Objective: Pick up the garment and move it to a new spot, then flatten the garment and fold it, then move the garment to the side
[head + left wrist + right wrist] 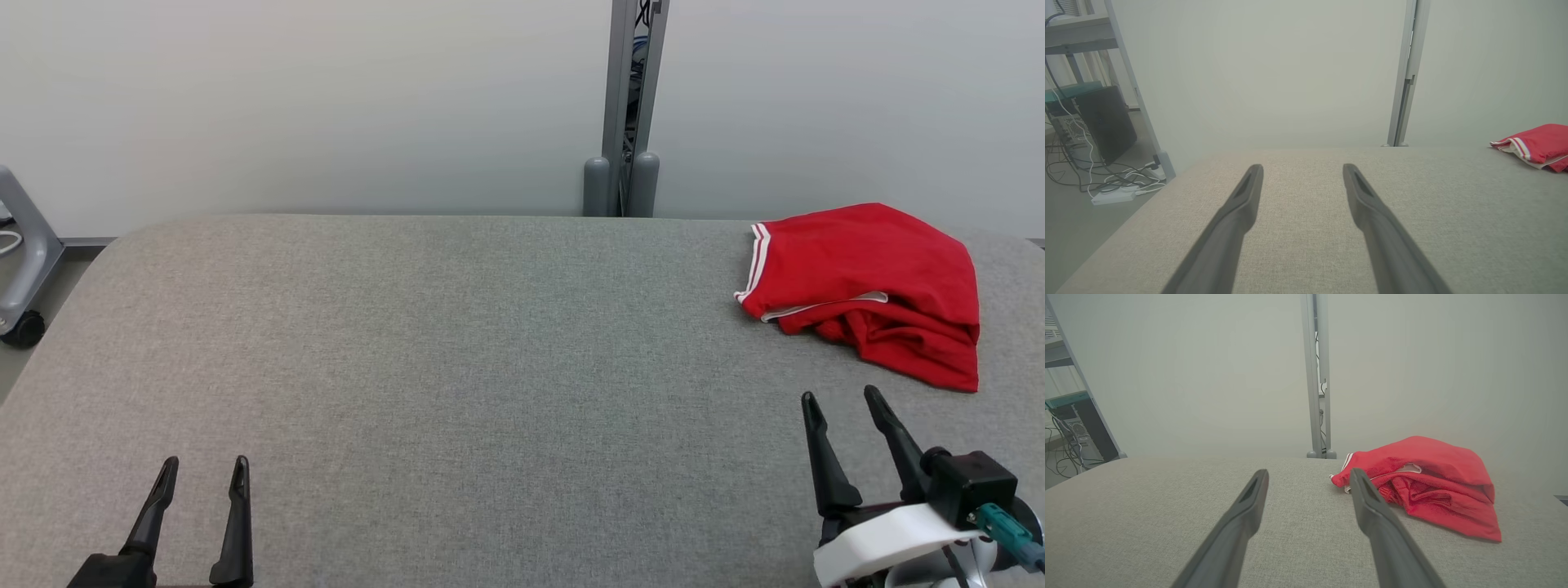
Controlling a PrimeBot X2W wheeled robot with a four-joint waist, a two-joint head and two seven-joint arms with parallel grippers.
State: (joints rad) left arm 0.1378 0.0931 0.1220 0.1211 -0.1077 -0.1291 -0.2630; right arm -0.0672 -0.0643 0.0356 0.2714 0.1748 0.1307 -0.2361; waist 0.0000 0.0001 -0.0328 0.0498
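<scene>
One grey table (408, 367), one red garment (873, 278), perhaps shorts

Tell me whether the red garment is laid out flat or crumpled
Crumpled. The red garment lies heaped on the grey table, its layers doubled over with wrinkled folds along the near edge.

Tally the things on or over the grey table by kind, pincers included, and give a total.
Garments: 1, the red garment
Pincers: 2, the left pincer and the right pincer, both open
Total: 3
</scene>
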